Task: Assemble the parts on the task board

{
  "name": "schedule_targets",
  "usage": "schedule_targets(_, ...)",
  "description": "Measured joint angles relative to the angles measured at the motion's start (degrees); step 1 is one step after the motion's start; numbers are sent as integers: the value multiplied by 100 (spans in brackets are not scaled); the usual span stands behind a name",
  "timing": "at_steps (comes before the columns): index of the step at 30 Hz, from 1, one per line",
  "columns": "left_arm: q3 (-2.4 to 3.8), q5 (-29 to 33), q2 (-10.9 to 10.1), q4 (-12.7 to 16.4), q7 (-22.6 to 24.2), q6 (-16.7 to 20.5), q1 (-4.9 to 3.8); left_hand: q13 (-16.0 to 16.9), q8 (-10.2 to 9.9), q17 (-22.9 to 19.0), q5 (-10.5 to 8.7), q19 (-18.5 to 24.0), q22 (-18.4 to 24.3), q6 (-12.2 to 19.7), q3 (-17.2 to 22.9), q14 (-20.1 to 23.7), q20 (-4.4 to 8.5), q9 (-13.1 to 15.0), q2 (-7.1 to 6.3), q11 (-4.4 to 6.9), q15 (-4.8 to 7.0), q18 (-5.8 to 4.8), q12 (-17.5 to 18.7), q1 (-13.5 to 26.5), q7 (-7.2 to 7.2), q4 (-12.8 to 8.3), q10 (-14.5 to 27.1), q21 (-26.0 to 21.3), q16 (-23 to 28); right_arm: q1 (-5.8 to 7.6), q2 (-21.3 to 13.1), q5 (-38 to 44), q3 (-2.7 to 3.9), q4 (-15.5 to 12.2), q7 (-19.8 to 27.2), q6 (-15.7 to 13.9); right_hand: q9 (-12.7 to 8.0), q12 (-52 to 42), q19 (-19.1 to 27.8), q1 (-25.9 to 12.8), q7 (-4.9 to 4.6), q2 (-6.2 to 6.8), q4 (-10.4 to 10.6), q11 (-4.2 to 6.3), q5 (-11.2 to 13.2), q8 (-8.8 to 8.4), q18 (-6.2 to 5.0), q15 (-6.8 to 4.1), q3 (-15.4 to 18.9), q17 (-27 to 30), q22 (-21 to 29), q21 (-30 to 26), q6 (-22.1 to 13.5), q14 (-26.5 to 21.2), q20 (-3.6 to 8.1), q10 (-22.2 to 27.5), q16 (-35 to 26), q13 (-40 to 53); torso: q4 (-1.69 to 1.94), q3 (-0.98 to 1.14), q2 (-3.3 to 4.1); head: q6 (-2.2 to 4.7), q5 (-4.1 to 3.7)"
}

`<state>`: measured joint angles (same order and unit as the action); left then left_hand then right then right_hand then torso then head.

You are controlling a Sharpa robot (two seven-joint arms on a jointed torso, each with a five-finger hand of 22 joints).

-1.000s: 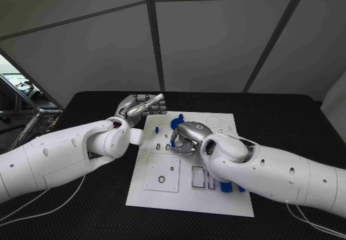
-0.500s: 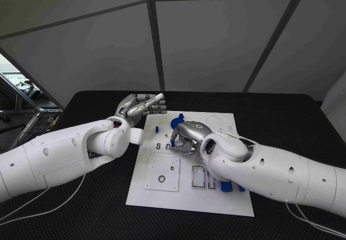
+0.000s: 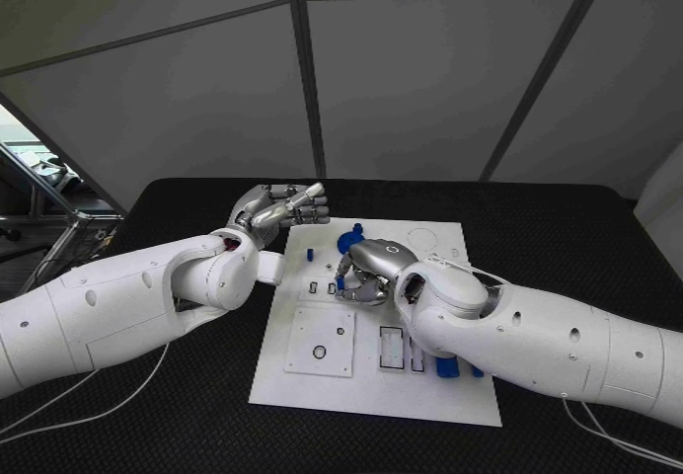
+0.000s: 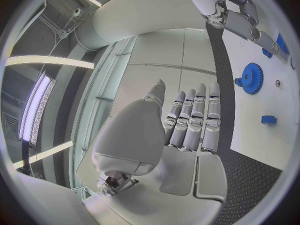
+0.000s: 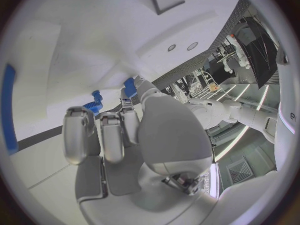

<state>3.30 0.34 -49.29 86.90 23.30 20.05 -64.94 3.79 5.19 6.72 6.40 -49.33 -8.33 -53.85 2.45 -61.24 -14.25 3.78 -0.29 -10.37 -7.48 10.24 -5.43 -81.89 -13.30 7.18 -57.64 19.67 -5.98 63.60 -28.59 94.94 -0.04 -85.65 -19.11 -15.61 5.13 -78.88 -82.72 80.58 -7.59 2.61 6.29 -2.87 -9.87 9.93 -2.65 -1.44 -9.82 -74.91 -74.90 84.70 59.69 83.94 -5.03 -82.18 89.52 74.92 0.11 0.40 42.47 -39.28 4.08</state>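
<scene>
The white task board [image 3: 373, 390] lies in the middle of the black table. My right hand [image 3: 370, 272] hovers low over the board's middle and pinches a small blue part [image 3: 341, 271] at its fingertips; the right wrist view shows that part [image 5: 129, 87] between thumb and finger. A blue gear [image 3: 348, 237] sits on the board just beyond the hand, also visible as the gear [image 4: 252, 78]. A small blue piece [image 3: 309, 256] stands near the board's left edge. My left hand [image 3: 285, 209] is raised beside the board's far left corner, fingers straight and side by side, holding nothing.
Two small slots [image 3: 321, 289] lie just left of the right hand. A square inset plate [image 3: 322, 341] and long narrow slots [image 3: 392, 348] lie nearer me. More blue parts [image 3: 447, 367] lie at the board's near right, partly under my right forearm.
</scene>
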Motion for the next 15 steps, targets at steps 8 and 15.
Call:
schedule_targets(8,0,0,0,-4,0,1,0,0,0,0,0,0,0,0,0,0,0,0,0,0,0,0,0,0,0,0,0,0,0,-2,-3,-3,-10,-12,-5,67,-24,92,31,-63,-28,63,6,-21,-12,-45,0,3,6,0,0,-22,-112,3,-31,62,0,0,0,0,0,-9,6)
schedule_targets(15,0,0,3,-8,-2,1,0,0,0,-1,0,0,0,0,0,0,0,0,0,0,0,0,0,0,0,0,0,0,0,-2,-5,11,-14,-19,-18,70,-45,134,50,-113,-76,113,22,-57,-12,-86,0,43,21,0,0,-45,-205,0,-50,107,0,0,0,2,0,-11,9)
